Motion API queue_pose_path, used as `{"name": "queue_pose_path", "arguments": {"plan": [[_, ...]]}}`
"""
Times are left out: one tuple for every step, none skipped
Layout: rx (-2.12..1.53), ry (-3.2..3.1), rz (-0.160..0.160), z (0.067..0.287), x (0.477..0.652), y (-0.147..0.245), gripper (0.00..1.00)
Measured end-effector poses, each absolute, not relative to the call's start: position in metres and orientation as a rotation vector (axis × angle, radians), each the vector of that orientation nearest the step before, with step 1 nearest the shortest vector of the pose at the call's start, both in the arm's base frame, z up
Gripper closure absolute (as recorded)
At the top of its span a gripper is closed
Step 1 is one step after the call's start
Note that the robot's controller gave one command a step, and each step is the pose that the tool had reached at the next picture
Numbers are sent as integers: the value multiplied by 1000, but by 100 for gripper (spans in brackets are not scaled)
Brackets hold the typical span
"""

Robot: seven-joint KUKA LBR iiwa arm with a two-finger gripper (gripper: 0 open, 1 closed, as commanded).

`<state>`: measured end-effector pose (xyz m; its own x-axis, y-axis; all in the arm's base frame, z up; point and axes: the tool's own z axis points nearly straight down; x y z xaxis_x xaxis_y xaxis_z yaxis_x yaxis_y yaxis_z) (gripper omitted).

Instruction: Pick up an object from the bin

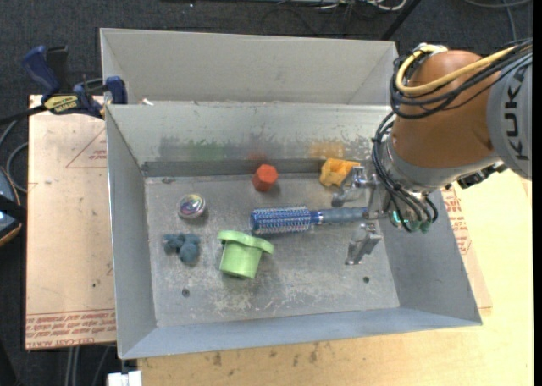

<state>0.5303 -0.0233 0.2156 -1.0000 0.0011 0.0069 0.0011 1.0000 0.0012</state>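
Camera view: reaching in from the right, the orange-covered arm (440,113) bends down inside the bin (127,206), jaws apart astride the handle of the blue hairbrush (284,220) lying mid-bin.

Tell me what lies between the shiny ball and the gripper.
In the camera view, the blue hairbrush lies there, its bristle head toward the shiny ball and its handle reaching toward the gripper.

Bin floor (322,287) bare along near wall; blue brush (284,221) across middle, green cup (240,256) beside.
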Motion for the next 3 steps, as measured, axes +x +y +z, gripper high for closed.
{"name": "queue_pose_path", "arguments": {"plan": [[319,-3125,-3,88,627,-15,0],[317,-3126,-2,91,627,-15,100],[262,-3141,0,250,629,-7,100]]}}
